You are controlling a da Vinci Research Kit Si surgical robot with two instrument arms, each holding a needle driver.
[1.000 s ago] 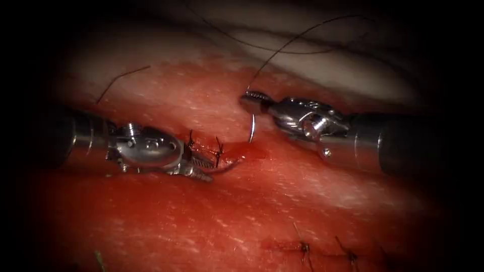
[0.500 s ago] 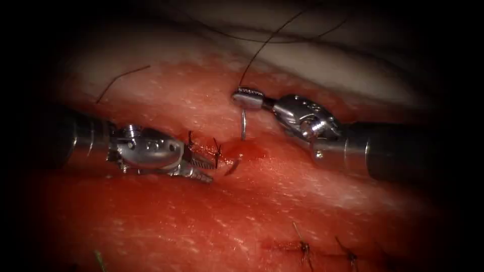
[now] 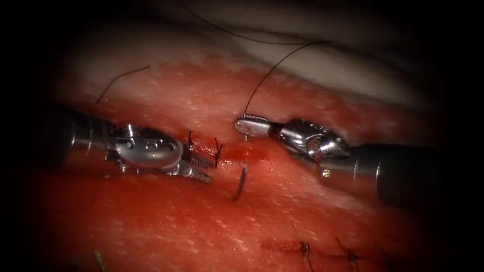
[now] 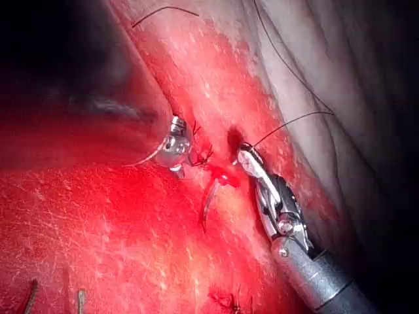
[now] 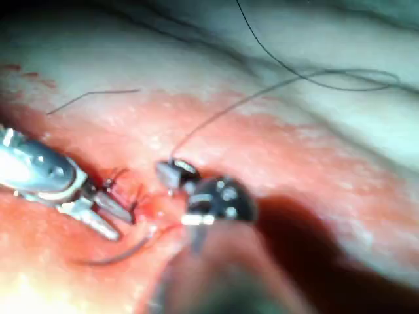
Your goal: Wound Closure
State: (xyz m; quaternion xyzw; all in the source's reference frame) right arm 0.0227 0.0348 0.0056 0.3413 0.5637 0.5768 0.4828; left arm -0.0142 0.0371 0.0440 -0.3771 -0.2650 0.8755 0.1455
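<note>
The tissue [image 3: 151, 216] has a cut with two dark stitches [image 3: 218, 148] in it. My left tool [image 3: 205, 168] rests beside those stitches, jaws open, holding nothing. Just right of the stitches, my right tool [image 3: 242, 126] sits low over the far edge of the cut, jaws shut on the tail end of the curved needle. The needle passes through the tissue under the cut. Its pointed end [image 3: 240, 182] sticks out on the near side, also seen in the left wrist view [image 4: 208, 203]. The thread [image 3: 272, 70] rises from the right tool's jaws toward the back.
Red fluid [image 3: 249, 151] pools in the cut below the right tool. A loose cut end of thread [image 3: 121, 78] lies on the pale tissue at the back left. Two more stitches [image 3: 305, 247] sit in a second cut near the front right.
The right tool has come down and driven the needle into the tissue. The needle's point now sticks out on the near side of the cut. The left tool has stayed still.
</note>
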